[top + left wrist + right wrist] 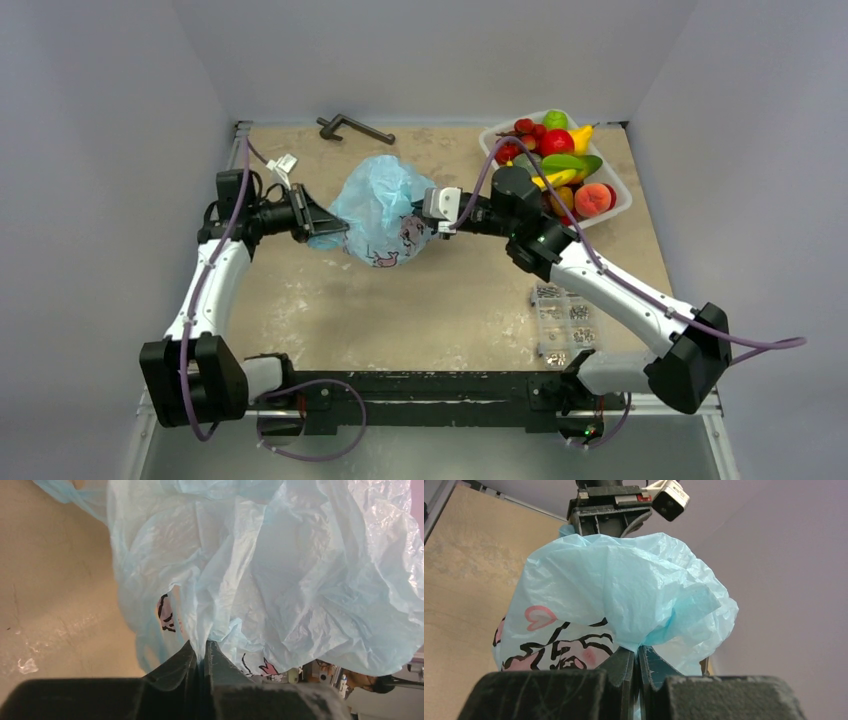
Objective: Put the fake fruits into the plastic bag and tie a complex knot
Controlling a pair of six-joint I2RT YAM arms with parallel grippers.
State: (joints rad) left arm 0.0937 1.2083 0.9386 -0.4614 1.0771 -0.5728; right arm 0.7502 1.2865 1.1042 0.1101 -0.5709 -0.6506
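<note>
Light-blue crinkly plastic bag (378,210) with a pink-and-black cartoon print sits mid-frame over the tan tabletop (400,310), strung between both arms. I cannot tell whether its bottom touches the table. Nearest, at lower right, a clear compartmented box of metal screws (565,325) lies just beside the right forearm. From the bases at the bottom edge, the left arm rises along the left side and bends inward at the wrist. The right arm slants up and left from the lower-right corner. The black left gripper (202,647) has its jaws nearly together on a thin fold of the film. The right gripper (636,652) is clamped tight on a gathered twist of it. The two point at each other across the bag. Each pinch looks small, so pulling the arms apart would likely tear the film or slip it out of one jaw, dropping that side. Farther back, at upper right, the glossy mixed-colour fake fruits (560,155) fill a white rectangular tray (622,205), with the right wrist close in front of it. A swing there could knock the tray. Knotting now would probably shut most fruits out. A dark metal handle (355,127) lies farthest.
</note>
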